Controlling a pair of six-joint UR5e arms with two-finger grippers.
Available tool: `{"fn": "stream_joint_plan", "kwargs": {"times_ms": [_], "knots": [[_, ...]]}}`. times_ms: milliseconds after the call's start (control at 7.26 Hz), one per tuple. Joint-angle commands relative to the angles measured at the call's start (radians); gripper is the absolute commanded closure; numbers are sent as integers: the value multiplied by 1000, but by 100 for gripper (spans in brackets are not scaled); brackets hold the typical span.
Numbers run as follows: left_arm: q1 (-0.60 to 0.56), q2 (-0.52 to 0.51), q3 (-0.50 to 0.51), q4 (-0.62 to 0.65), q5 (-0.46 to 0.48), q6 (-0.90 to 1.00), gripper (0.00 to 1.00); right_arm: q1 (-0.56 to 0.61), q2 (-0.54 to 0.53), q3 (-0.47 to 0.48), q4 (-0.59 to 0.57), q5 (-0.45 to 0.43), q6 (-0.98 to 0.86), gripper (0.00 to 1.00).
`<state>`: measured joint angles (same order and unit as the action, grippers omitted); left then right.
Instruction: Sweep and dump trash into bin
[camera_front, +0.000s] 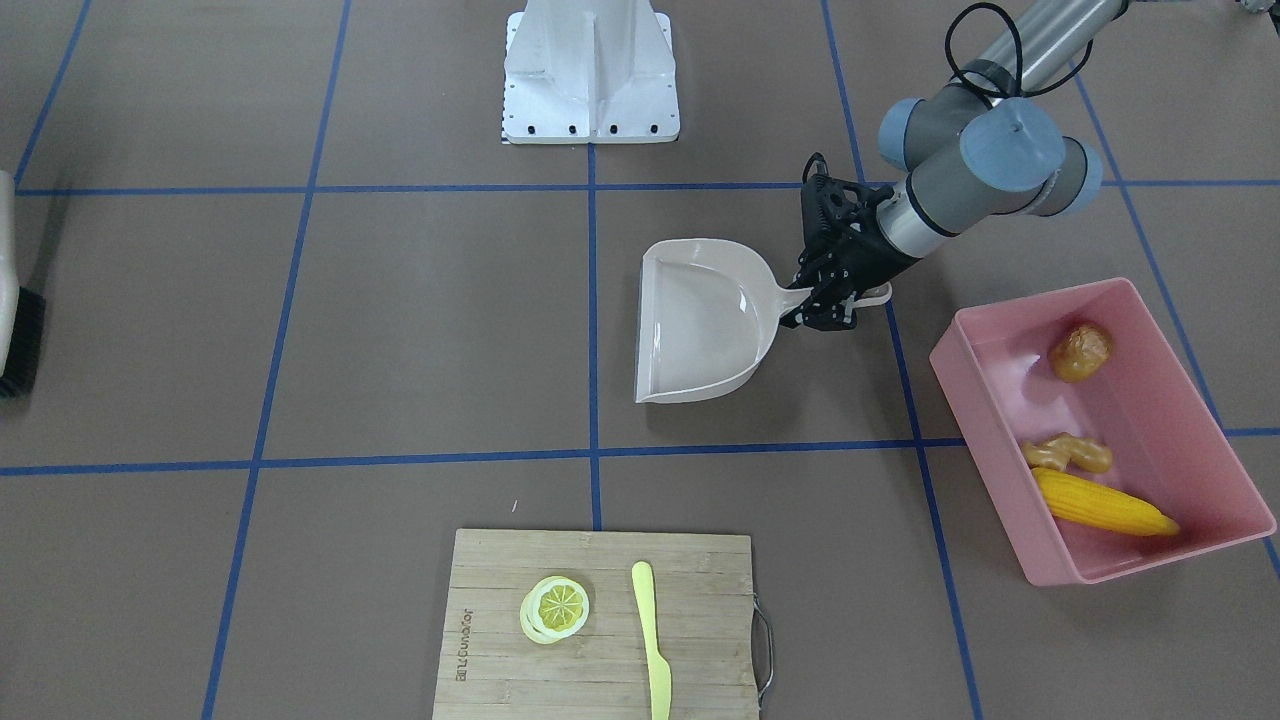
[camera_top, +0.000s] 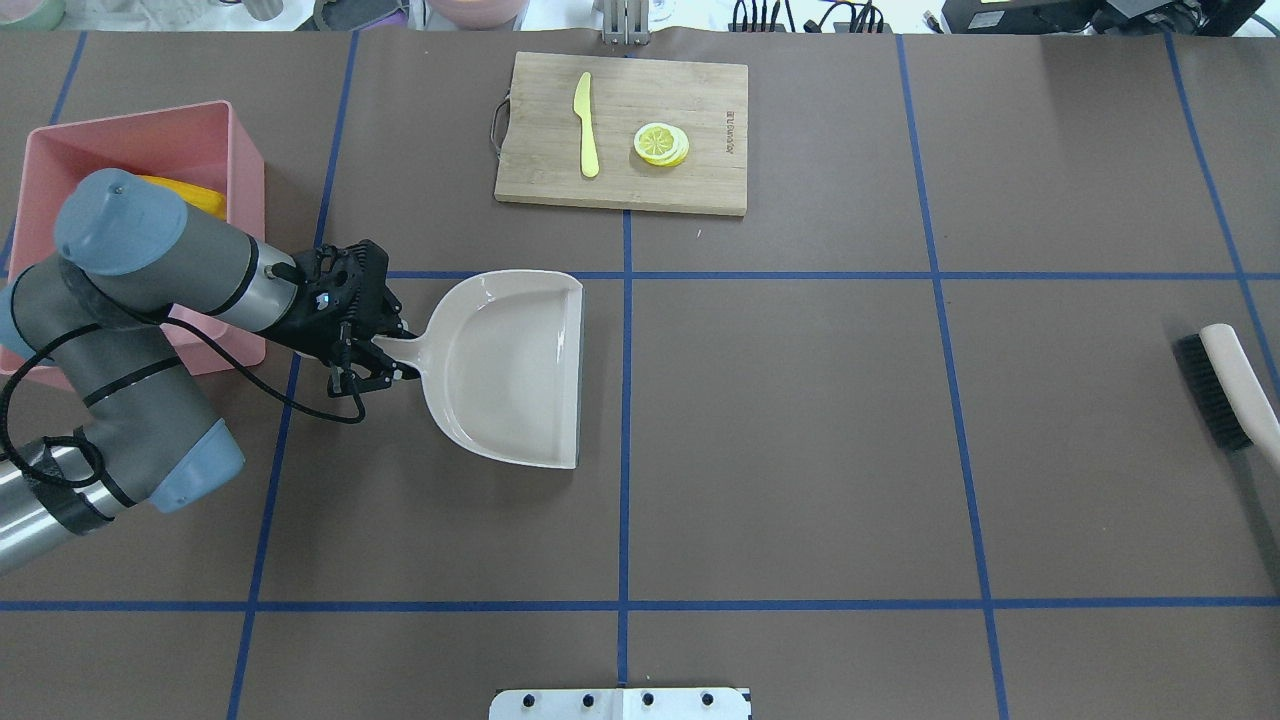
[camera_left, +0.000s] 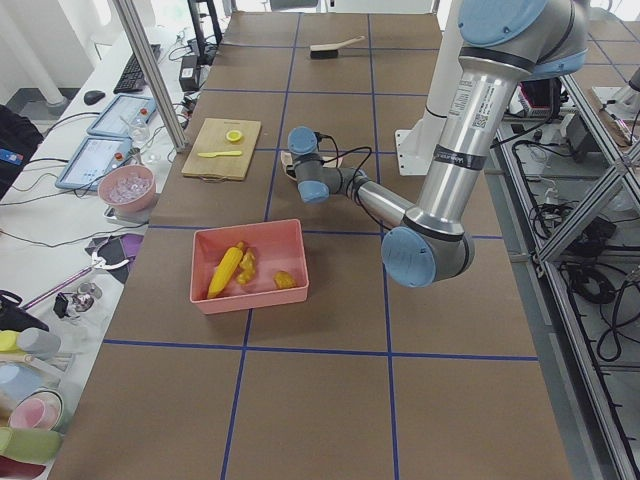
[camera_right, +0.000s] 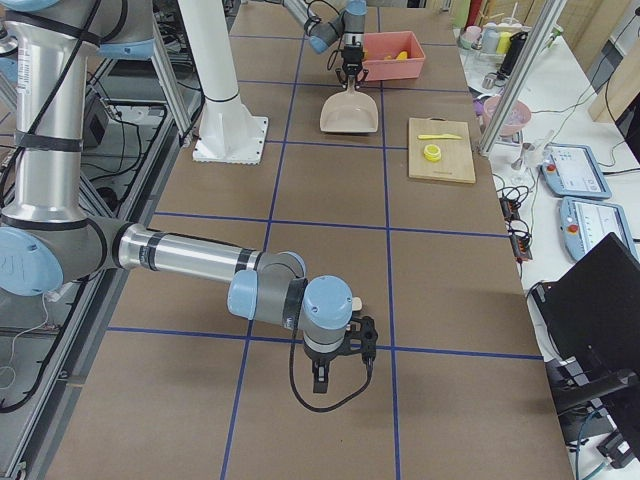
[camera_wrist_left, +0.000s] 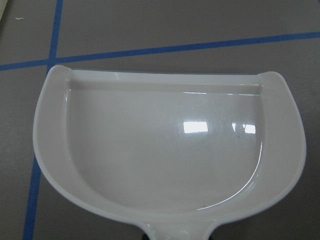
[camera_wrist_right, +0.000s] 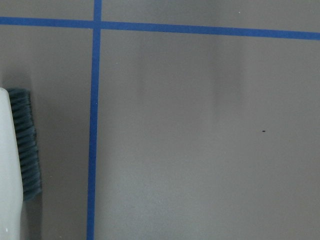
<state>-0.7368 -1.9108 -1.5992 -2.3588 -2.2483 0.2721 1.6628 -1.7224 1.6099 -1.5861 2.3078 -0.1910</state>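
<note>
- Inside the pink bin (camera_front: 1150, 420), at the table's end on the robot's left, lie all three pieces of trash: the corn cob (camera_front: 1100, 505) against the wall farthest from the robot, the ginger root (camera_front: 1068, 454) touching it, and the potato (camera_front: 1080, 352) apart toward the other end.
- By that, the dumping looks done; what seems left is parting with the tools.
- Just beside the bin the dustpan (camera_front: 700, 320) is held empty just above the table (camera_top: 800, 450), mouth toward the middle.
- Risk: the left arm's wrist hangs over the bin's corner in the overhead view, so a careless pull-back could nudge the tub.
- Risk: opening while dragging sideways could skid the light pan.
- Left gripper (camera_top: 392, 356): its fingers (camera_top: 375, 377) sit either side of the pan's handle, narrowly spaced and apparently clamped on it.
- Right gripper (camera_right: 335, 352): far off near the brush (camera_top: 1225, 390), which lies on the table; its fingers stand wide open, and nothing shows between them.
</note>
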Motion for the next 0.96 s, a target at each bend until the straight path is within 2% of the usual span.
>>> {"fn": "stream_joint_plan", "kwargs": {"times_ms": [0, 827], "knots": [[7, -7, 10, 3, -8, -68, 100, 0, 4, -2, 0, 1, 2, 0], [33, -73, 48, -4, 3, -53, 100, 0, -3, -7, 0, 5, 4, 0]]}}
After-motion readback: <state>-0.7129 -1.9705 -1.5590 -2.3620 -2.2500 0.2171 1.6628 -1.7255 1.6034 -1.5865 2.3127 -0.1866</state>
